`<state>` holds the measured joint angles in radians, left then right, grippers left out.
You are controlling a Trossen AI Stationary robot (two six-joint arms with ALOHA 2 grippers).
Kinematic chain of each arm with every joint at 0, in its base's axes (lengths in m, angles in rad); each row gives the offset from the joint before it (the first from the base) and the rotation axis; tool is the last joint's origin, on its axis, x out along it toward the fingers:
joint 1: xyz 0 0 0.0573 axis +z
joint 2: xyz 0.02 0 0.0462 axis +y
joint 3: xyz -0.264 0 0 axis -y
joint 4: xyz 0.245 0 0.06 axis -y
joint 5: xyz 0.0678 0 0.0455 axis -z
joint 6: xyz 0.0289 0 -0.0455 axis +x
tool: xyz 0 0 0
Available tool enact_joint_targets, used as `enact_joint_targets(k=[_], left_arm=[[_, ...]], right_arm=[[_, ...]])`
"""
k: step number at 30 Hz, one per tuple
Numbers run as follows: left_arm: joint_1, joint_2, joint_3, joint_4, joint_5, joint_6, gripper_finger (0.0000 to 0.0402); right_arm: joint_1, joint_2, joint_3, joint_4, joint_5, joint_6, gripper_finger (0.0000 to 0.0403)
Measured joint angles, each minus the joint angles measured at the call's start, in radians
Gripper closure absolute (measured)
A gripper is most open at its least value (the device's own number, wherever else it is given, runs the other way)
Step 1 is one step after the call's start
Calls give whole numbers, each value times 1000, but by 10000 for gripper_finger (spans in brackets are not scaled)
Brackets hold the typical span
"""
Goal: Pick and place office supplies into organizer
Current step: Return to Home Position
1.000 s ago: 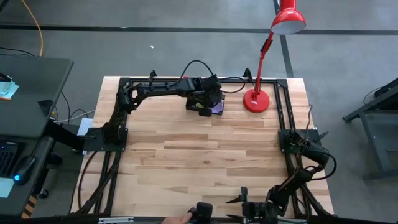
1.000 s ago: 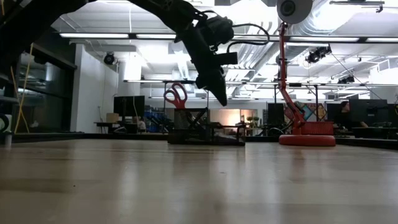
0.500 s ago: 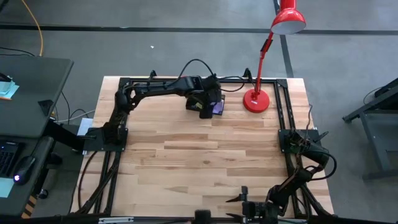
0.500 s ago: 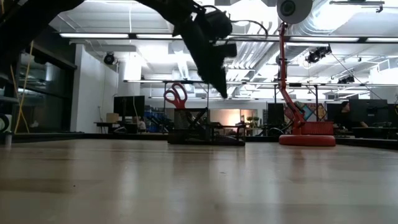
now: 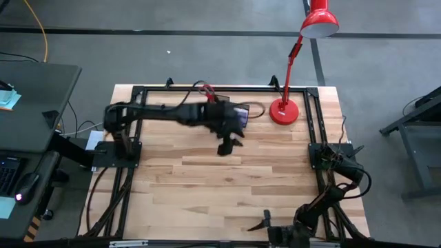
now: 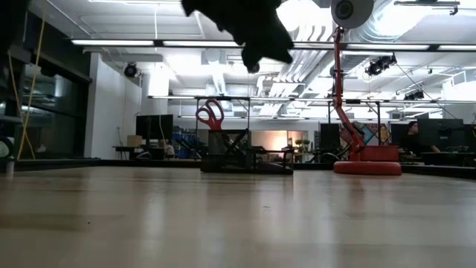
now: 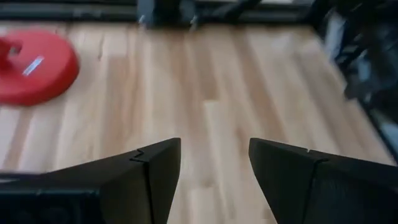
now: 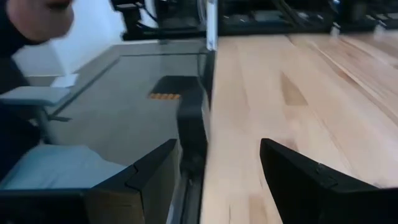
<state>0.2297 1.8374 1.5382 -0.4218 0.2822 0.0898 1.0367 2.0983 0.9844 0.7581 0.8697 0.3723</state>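
The black organizer stands at the table's far middle. Red-handled scissors stand upright in its taller part, and a purple note pad shows in it from above. My left gripper hangs open above the table, just on the near side of the organizer. Nothing is between its fingers, and in the low view it is a dark shape at the top. My right gripper waits open at the near edge, with only bare wood between its fingers.
A red desk lamp stands on its round base right of the organizer, with its head beyond the far edge. A black frame runs along the table's sides. A person's hand shows off the near edge. Bare wood fills the middle.
My left gripper has risen from just over the organizer and swung toward the table's near edge. It has tipped from pointing steeply down to a shallower slant. The organizer, scissors and purple pad have stayed in place.
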Motion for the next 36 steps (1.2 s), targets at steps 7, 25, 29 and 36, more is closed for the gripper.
enact_joint_targets(k=[7,25,29,36], left_arm=[[-214,-175,-414,581,-41,-138,218],[-739,-254,-1055,1399,-531,-217,218],[-790,-253,-1164,1494,-632,-209,218],[-872,-252,-1327,1651,-767,-201,218]], right_arm=[[-120,0,0,172,-351,-178,180],[-239,-34,-384,759,-559,-235,180],[-247,-95,-472,742,-554,-245,181],[-245,-231,-586,638,-478,-234,180]])
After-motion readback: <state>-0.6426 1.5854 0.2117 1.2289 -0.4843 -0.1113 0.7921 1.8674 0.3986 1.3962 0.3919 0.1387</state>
